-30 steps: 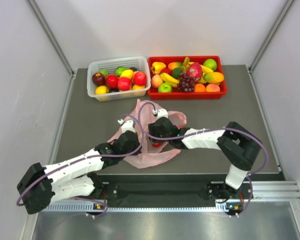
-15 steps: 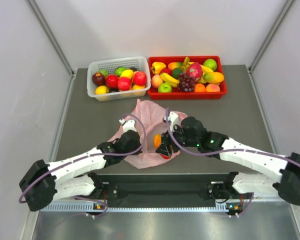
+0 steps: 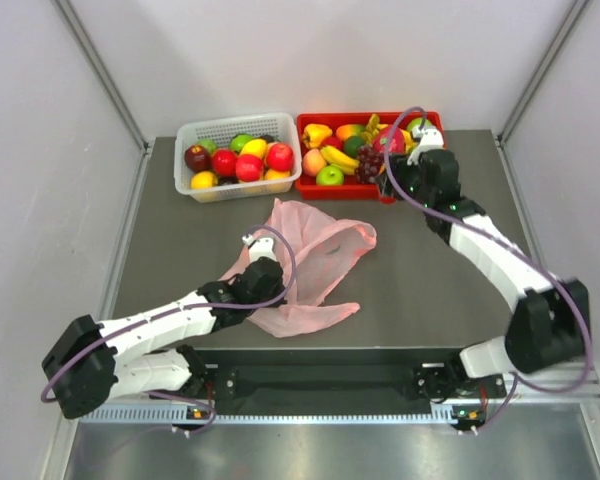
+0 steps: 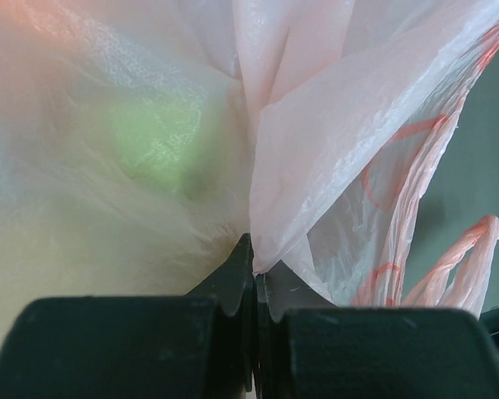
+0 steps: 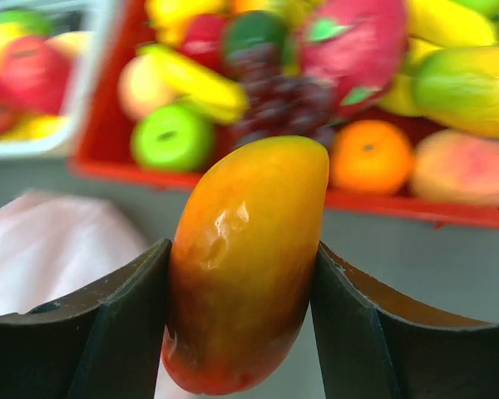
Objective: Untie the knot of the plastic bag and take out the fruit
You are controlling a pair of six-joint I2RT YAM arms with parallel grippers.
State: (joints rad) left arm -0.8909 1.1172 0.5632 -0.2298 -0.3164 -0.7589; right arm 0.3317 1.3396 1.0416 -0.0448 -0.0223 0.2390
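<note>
Pink bag [image 3: 315,262] lies slack on the counter [image 3: 180,250], left pincer [image 4: 254,278] clamped on a fold. Right pincer [image 5: 241,249] grips an orange-yellow fruit [image 5: 249,208] near the red tray [image 3: 420,189]; released early, it could strike the rim and roll away.

The left arm [image 3: 160,325] lies low and reaches forward and to the right from its base. The left gripper [image 4: 254,264] is squeezed tight on a fold of the plastic bag [image 4: 341,141]. The right arm [image 3: 490,250] is bent at the elbow and stretched far out to the back, and the right gripper [image 5: 241,287] holds one fruit [image 5: 249,216] with a finger pressed on each side.
</note>
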